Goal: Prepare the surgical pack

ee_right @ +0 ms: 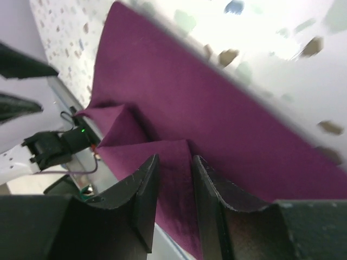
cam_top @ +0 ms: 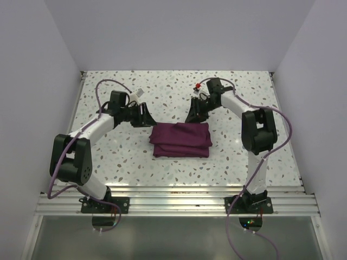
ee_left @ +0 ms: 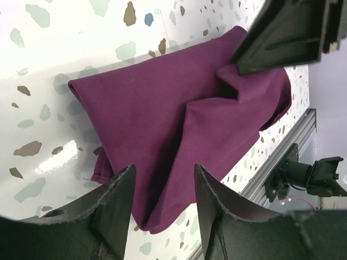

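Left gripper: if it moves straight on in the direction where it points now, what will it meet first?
Probably the purple cloth bundle. The left gripper points at its near folded edge, jaws apart, with nothing else between; its height above the table is unclear.

White arm links (cam_top: 97, 127), bulky black joint housings (cam_top: 259, 130), looping purple cables (cam_top: 111, 81), matte black wedge-shaped gripper fingers (ee_left: 116, 208)

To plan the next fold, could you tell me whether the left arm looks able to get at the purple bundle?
Likely yes: the left gripper hovers open right at the far-left corner of the surgical pack, with nothing between them.
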Controlling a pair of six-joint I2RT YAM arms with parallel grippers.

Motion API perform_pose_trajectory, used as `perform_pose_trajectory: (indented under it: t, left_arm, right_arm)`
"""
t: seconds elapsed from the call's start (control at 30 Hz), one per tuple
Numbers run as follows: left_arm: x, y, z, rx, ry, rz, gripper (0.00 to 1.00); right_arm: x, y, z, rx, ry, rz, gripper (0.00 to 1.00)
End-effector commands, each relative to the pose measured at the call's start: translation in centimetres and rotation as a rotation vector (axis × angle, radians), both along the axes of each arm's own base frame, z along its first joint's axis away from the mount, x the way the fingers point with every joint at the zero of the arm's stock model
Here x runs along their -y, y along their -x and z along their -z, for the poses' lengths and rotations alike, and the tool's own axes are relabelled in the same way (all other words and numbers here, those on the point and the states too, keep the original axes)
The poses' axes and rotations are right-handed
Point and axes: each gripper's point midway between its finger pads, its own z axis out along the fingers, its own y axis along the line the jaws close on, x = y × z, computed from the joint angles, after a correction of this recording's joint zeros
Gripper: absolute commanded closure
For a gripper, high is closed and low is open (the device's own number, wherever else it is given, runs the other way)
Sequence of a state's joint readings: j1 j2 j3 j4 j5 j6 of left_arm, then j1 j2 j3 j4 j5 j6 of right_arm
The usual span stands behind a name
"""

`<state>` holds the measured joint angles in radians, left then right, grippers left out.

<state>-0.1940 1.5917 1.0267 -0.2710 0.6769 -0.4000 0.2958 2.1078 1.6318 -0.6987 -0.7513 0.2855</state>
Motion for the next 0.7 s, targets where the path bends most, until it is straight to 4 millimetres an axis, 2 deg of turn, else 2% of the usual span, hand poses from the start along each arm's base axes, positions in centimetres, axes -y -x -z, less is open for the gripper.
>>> perform_pose_trajectory:
  t: [0.0, 0.03, 0.1, 0.13, 0.17, 0.2, 0.23, 0.27, 0.33, 0.37, 0.4, 0.47, 0.5, 0.53, 0.57, 0.6, 0.67]
  left_arm:
    - [-0.3, -1.7, -2.1, 0.071, 0.024, -0.008, 0.49]
    - [-0.5, -1.8, -2.1, 0.071, 0.021, -0.014, 0.49]
    - [-0.6, -2.1, -2.1, 0.065, 0.018, -0.026, 0.50]
    - [-0.8, -2.2, -1.9, 0.057, 0.014, -0.033, 0.50]
    - [-0.9, -2.3, -1.8, 0.053, 0.009, -0.039, 0.50]
    - [-1.1, -2.4, -1.7, 0.047, 0.002, -0.048, 0.51]
    - [-1.2, -2.5, -1.4, 0.040, -0.003, -0.053, 0.51]
    - [-1.3, -2.6, -1.4, 0.035, -0.004, -0.060, 0.51]
    - [-1.5, -2.7, -0.9, 0.023, -0.010, -0.068, 0.52]
    - [-1.5, -2.7, -0.8, 0.014, -0.008, -0.072, 0.52]
    - [-1.6, -2.7, -0.3, -0.004, -0.017, -0.079, 0.53]
    - [-1.5, -2.8, -0.1, -0.015, -0.015, -0.076, 0.53]
    - [-1.5, -2.9, 0.3, -0.027, -0.015, -0.074, 0.53]
    - [-1.5, -3.0, 0.6, -0.035, -0.017, -0.074, 0.53]
    - [-1.5, -3.1, 0.8, -0.047, -0.019, -0.074, 0.53]
    - [-1.6, -3.1, 2.0, -0.085, -0.033, -0.078, 0.53]
    - [-1.6, -3.4, 2.8, -0.116, -0.051, -0.078, 0.56]
  right_arm:
    - [-1.4, 4.0, -5.6, -0.002, -0.119, -0.070, 0.65]
    - [-1.5, 6.5, -6.2, -0.033, -0.124, -0.099, 0.65]
    - [-1.5, 9.3, -6.6, -0.044, -0.113, -0.142, 0.65]
    - [-1.3, 12.5, -5.8, -0.121, -0.085, -0.181, 0.65]
    - [-1.0, 14.2, -6.7, -0.100, -0.078, -0.208, 0.65]
    - [-0.7, 15.8, -6.4, -0.112, -0.060, -0.227, 0.64]
    - [0.1, 18.3, -5.3, -0.173, -0.032, -0.234, 0.64]
    - [0.6, 19.6, -6.0, -0.166, -0.039, -0.231, 0.64]
    - [2.0, 22.1, -5.3, -0.218, -0.007, -0.216, 0.61]
    - [2.5, 22.5, -5.8, -0.184, 0.005, -0.207, 0.59]
    - [3.0, 22.6, -5.8, -0.183, 0.029, -0.182, 0.59]
    - [3.5, 21.5, -6.2, -0.124, 0.066, -0.123, 0.57]
    - [4.8, 19.6, -6.1, -0.084, 0.134, -0.019, 0.54]
    - [5.3, 17.7, -6.4, -0.038, 0.150, 0.050, 0.48]
    - [6.2, 16.3, -6.2, -0.021, 0.181, 0.120, 0.46]
    - [8.2, 14.0, -5.3, -0.037, 0.237, 0.249, 0.48]
    - [9.9, 11.0, -4.9, -0.021, 0.274, 0.365, 0.50]
